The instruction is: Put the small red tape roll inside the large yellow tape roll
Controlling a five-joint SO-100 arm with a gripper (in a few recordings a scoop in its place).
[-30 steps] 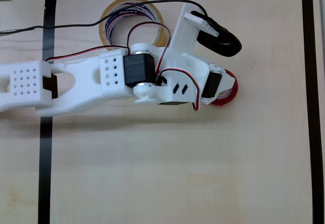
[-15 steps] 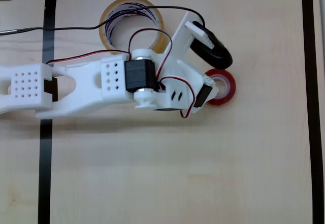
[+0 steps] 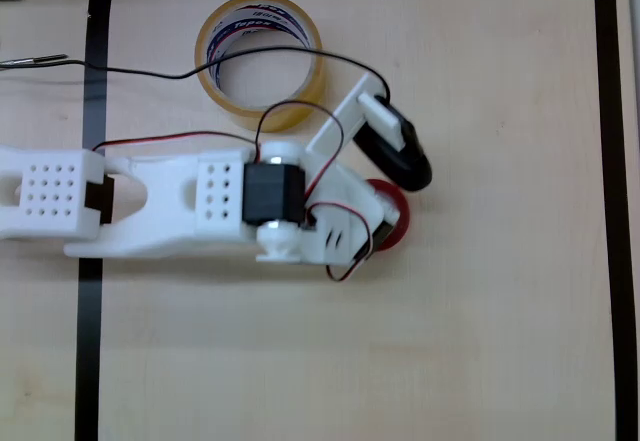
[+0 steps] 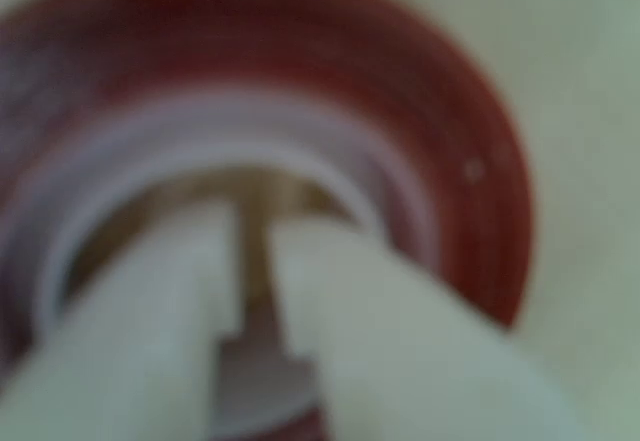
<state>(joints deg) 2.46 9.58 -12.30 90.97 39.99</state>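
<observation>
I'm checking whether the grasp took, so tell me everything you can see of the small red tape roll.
The small red tape roll is a glossy red ring with a white inner core, lying below and to the right of the large yellow tape roll in the overhead view, apart from it. The arm covers most of it there. In the blurred wrist view the hand has white fingers reaching into its hole, nearly together; whether they grip it is unclear.

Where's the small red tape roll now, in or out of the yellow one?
Out. The small glossy red tape roll sits under the gripper, apart from the wide translucent yellow tape roll, whose centre is empty.
</observation>
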